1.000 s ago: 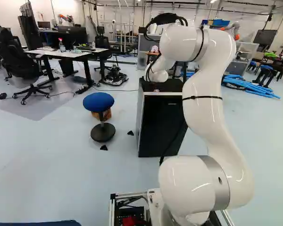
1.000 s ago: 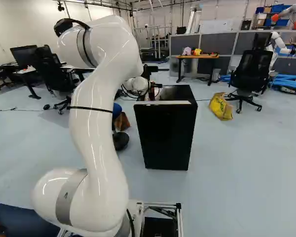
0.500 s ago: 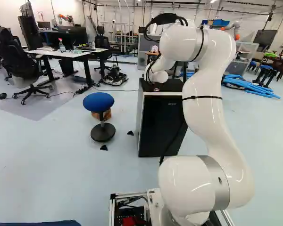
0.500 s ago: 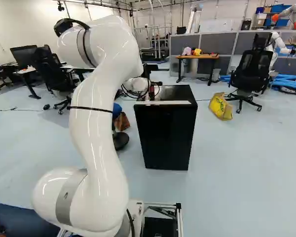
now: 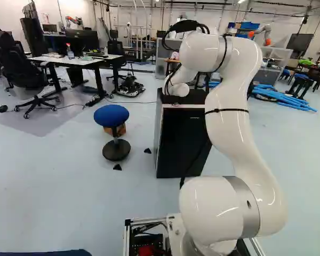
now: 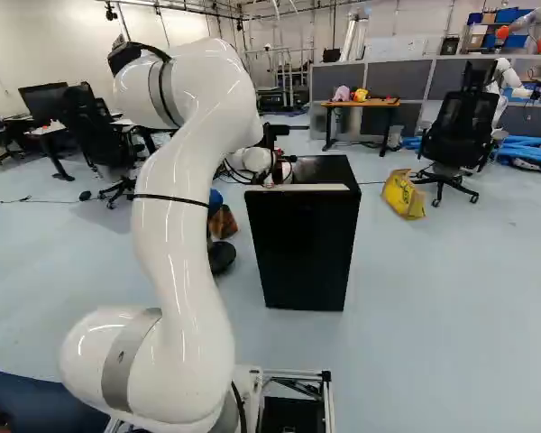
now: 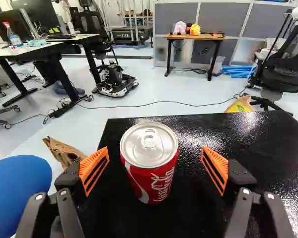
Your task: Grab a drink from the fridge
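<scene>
One red can (image 7: 150, 181) is shown in the wrist view between the widely parted, released fingers of the gripper (image 6: 271, 175), touched by neither, with room left on both sides, inside the fridge top's far edge. In both base views, the fridge (image 5: 180, 144) is seen near centre, its inside hidden.

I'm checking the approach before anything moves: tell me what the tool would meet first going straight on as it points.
Most likely the red can on the fridge top, lined up between the open fingers of the tool. How far ahead it stands is hard to judge.
</scene>
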